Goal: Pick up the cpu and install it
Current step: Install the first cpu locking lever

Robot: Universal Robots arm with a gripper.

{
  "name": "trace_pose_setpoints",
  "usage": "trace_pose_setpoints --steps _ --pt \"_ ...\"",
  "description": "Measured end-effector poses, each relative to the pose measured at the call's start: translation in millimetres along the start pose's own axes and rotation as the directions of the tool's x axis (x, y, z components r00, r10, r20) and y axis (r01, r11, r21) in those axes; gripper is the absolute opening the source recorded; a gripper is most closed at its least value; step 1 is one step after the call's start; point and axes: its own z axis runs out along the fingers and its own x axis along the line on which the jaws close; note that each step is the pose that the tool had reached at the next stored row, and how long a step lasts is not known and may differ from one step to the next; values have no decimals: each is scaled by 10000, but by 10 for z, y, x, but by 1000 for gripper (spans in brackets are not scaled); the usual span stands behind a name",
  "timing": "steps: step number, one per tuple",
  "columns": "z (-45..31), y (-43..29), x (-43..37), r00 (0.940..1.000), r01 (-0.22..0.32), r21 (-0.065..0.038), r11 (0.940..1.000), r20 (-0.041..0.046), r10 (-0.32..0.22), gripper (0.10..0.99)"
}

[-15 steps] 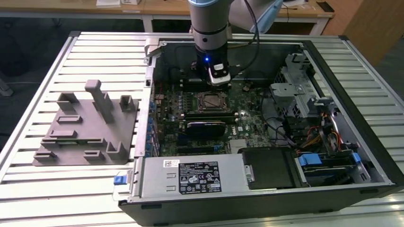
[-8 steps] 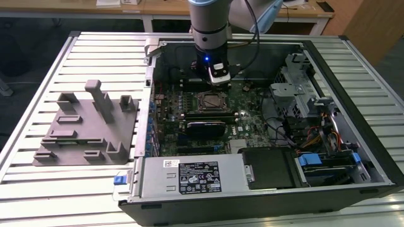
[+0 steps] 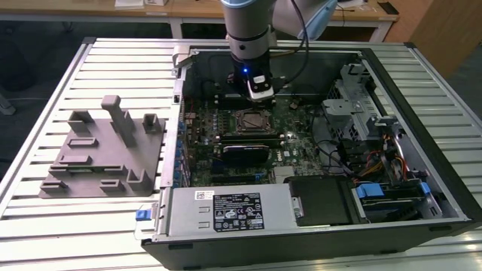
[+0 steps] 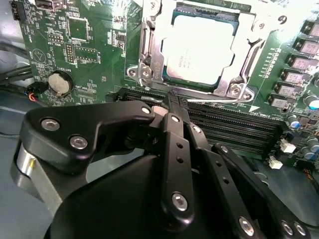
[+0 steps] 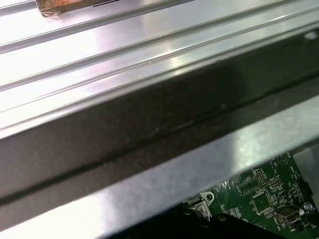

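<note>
Case (image 3: 421,186) lies open on the slatted table (image 3: 45,237), board (image 3: 301,147) facing up. Grey fixture (image 3: 101,164) sits on the table at the exterior view's left of the case, well apart from the arm; its slots look bare but for a thin green memory stick in the long front one, though small parts there would be hard to make out.

Progress: cpu (image 4: 199,49) is already in the socket (image 4: 149,47). In the second wrist view its pale metal top lies flat and square inside the metal frame, level with the surround, not tilted. The exterior view shows the same spot as a dark-framed square near the middle of the board. Judgement: pick and place are done. Whether the frame is latched down I cannot tell; no lever is clearly visible. So what is left, if anything, is locking.

Arm (image 3: 245,34) hangs over the far part of the board, wrist just beyond the socket in the exterior view.

Gripper (image 4: 172,102): in the second wrist view the black fingers (image 4: 174,144) lie pressed together, tips meeting with no gap. Clenched, and nothing between them. Tips hover above the memory slots (image 4: 224,124) just beside the socket, apart from the cpu, touching nothing that I can see.
</note>
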Motion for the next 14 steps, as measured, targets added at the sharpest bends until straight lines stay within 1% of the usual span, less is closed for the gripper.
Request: trace_pose_setpoints --steps 8,14 --pt "17 12 14 10000 5 -21 10000 44 -5 106" --pt "38 6 17 10000 10 -7 10000 61 -10 106"
